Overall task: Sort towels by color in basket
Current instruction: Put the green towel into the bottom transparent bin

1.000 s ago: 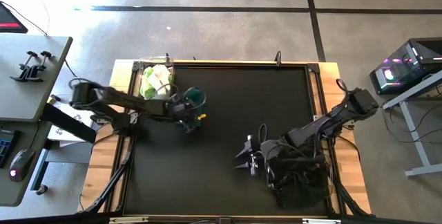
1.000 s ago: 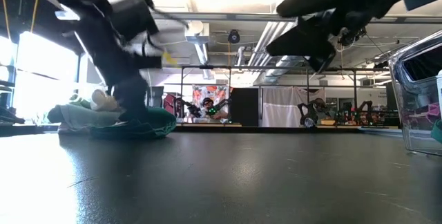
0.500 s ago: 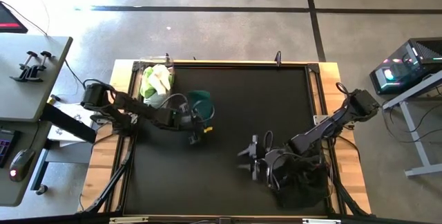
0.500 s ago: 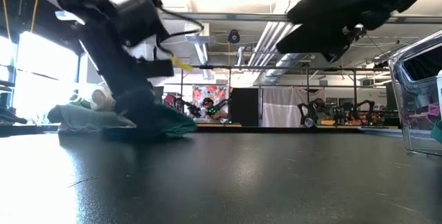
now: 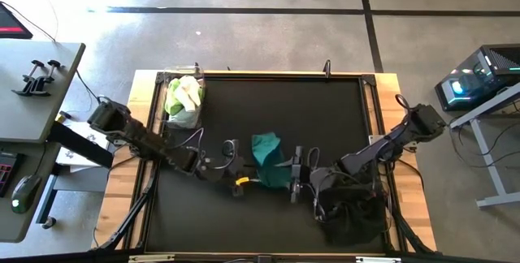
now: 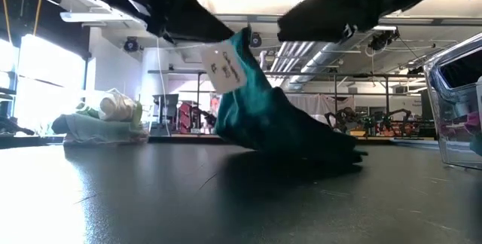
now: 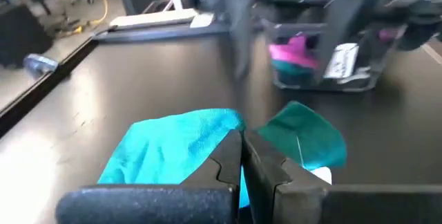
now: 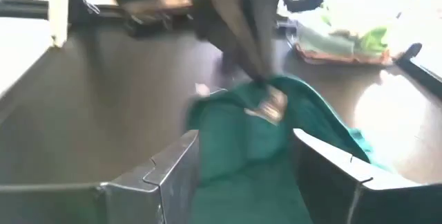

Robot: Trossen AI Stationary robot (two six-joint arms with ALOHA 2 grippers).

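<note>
A dark teal-green towel (image 5: 268,161) lies mid-table, one end raised, a white tag (image 6: 222,67) hanging from that end. My left gripper (image 5: 249,173) is shut on it. My right gripper (image 8: 266,162) is open just right of the towel, a finger on either side of the towel's lower part (image 8: 262,141); I cannot tell whether they touch it. A pile of lime green and cream-white towels (image 5: 183,97) rests at the far left corner. The clear basket (image 7: 324,72) holds a magenta towel (image 7: 290,50). My left gripper pinches a bunched fold at the towel's raised end (image 6: 242,44) between its two shut fingers (image 7: 231,158), coming slanting down from the table's left. That end is lifted, and the rest slopes down, its other end (image 6: 331,150) lying on the table.
The basket (image 6: 456,86) stands at the table's right side, near my right arm. Bare black table (image 5: 325,109) lies beyond the towel toward the far edge. A wooden frame (image 5: 138,174) borders the black mat.
My left gripper has gone from beside the towel pile toward the table's right and near side, up to my right gripper, dragging the dark teal-green towel along. The towel's gripped end has risen off the table while its other end trails on the surface.
</note>
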